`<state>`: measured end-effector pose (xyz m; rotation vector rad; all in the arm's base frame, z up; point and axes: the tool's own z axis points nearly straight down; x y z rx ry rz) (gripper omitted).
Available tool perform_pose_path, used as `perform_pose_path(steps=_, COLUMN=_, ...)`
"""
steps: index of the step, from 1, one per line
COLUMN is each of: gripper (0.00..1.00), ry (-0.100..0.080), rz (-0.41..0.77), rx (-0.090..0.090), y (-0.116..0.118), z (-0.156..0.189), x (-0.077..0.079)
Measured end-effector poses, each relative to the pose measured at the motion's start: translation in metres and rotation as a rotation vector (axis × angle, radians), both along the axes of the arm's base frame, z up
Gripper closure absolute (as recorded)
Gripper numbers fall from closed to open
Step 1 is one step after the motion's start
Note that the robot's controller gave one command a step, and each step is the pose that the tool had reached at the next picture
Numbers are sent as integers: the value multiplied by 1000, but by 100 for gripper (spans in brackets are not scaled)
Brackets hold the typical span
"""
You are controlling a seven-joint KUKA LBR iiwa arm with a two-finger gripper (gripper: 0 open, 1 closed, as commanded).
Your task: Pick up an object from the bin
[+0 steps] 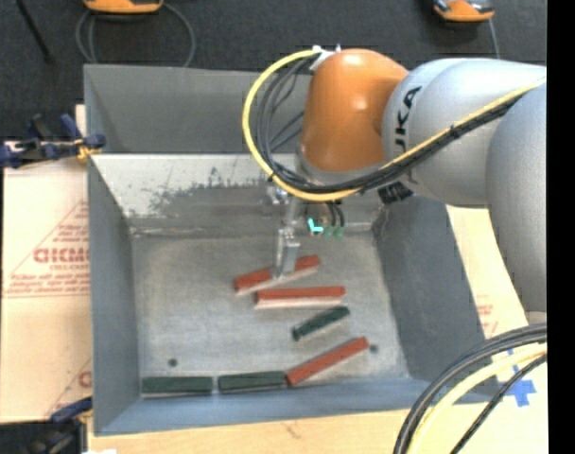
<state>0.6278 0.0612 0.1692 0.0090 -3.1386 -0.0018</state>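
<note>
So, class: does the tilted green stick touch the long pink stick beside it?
Apart. The camera view shows bare bin floor between the tilted green stick and the pink stick along their whole length.

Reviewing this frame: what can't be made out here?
All in the camera view:
1. The red stick at mid-bin: its middle is covered by the gripper, so contact or grip cannot be judged.
2. The right back corner of the bin: hidden by the arm's grey link.
3. A dark speck near the front left: too small to identify.
</note>
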Motion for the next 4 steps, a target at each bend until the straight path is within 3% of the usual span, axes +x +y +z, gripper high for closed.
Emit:
perform_pose_path(steps=1, gripper=0, ry=0, rz=142, rx=-2, y=-3, z=-102, x=-11)
perform_pose_path(steps=2, gripper=100, ry=-10, rz=138, rx=0, y=-3, z=-93, x=-7)
perform_pose_path(steps=3, gripper=100, ry=-13, rz=304, rx=-2, y=20, z=-34, x=5)
perform_pose_path(steps=4, gripper=0, ry=-9, rz=301, rx=1, y=20, z=-36, x=4)
